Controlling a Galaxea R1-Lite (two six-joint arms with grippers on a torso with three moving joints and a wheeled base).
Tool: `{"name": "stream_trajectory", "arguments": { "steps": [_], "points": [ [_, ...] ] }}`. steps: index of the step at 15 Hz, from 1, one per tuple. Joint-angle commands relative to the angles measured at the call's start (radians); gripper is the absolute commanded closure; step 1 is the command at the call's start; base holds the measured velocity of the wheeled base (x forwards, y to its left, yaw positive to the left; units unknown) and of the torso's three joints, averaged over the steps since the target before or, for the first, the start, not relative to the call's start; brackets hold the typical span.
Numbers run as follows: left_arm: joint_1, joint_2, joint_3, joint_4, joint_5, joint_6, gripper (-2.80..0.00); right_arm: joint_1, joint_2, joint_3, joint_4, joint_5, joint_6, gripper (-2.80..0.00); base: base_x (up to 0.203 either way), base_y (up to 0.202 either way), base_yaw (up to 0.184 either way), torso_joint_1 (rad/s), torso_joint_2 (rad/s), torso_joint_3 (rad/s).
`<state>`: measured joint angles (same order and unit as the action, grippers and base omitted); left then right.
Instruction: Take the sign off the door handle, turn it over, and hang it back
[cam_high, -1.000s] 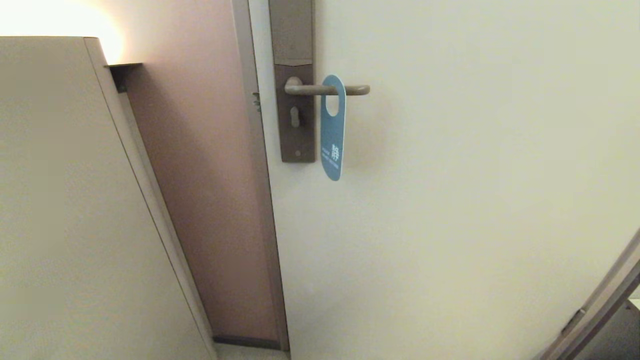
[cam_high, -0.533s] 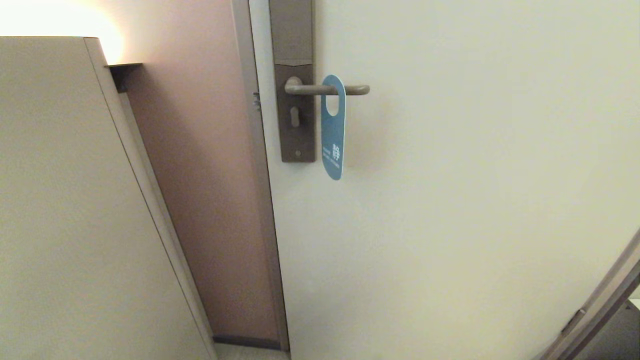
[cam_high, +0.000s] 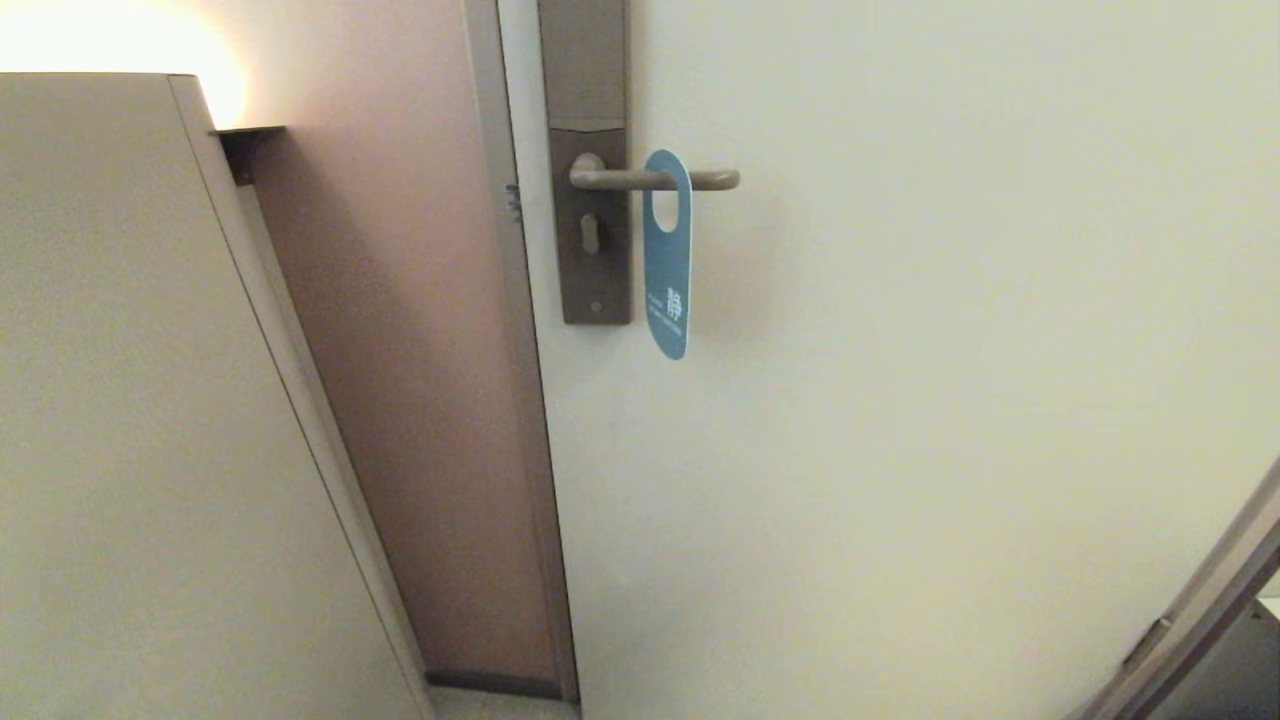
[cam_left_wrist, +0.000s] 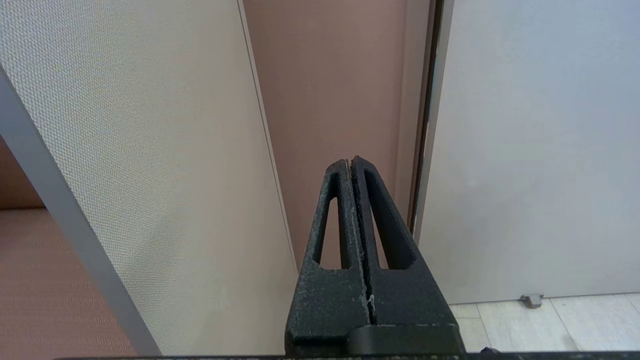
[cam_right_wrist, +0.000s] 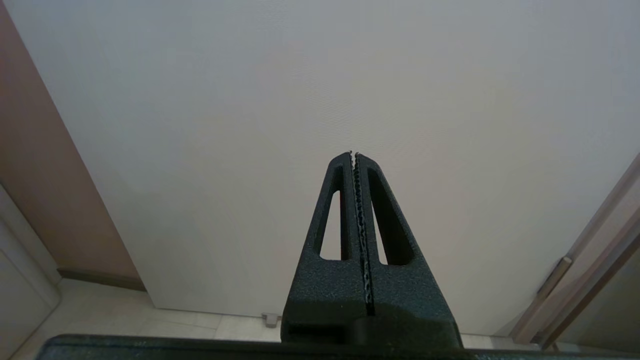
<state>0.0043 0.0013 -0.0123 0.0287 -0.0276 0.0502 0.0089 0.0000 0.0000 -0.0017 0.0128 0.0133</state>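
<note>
The blue sign (cam_high: 667, 255) hangs by its oval hole on the grey-beige door handle (cam_high: 655, 180), with its white lettering near the lower end. The handle sits on a tall brownish-grey lock plate (cam_high: 592, 170) with a keyhole. Neither arm shows in the head view. My left gripper (cam_left_wrist: 350, 162) is shut and empty, low down, pointing at the brown wall beside the door frame. My right gripper (cam_right_wrist: 353, 155) is shut and empty, low down, facing the plain door panel. The sign and handle do not show in either wrist view.
The cream door (cam_high: 950, 380) fills the right side. A beige cabinet panel (cam_high: 130, 420) stands close on the left, with a brown wall recess (cam_high: 400, 380) between it and the door frame. A second frame edge (cam_high: 1190, 620) runs at the lower right. Tiled floor (cam_right_wrist: 125, 315) lies below.
The sign has swung slightly on the handle, its lower end drifting a little to the right. Nothing else has moved.
</note>
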Motion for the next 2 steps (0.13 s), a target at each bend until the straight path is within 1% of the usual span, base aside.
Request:
{"name": "stream_trajectory", "arguments": {
  "steps": [1, 2],
  "points": [
    [0.0, 0.0, 0.0, 0.0, 0.0, 0.0, 0.0, 0.0, 0.0, 0.0, -0.001, 0.001, 0.001, 0.0, 0.0, 0.0, 0.0, 0.0, 0.0, 0.0],
    [0.0, 0.0, 0.0, 0.0, 0.0, 0.0, 0.0, 0.0, 0.0, 0.0, 0.0, 0.001, 0.001, 0.0, 0.0, 0.0, 0.0, 0.0, 0.0, 0.0]
  ]
}}
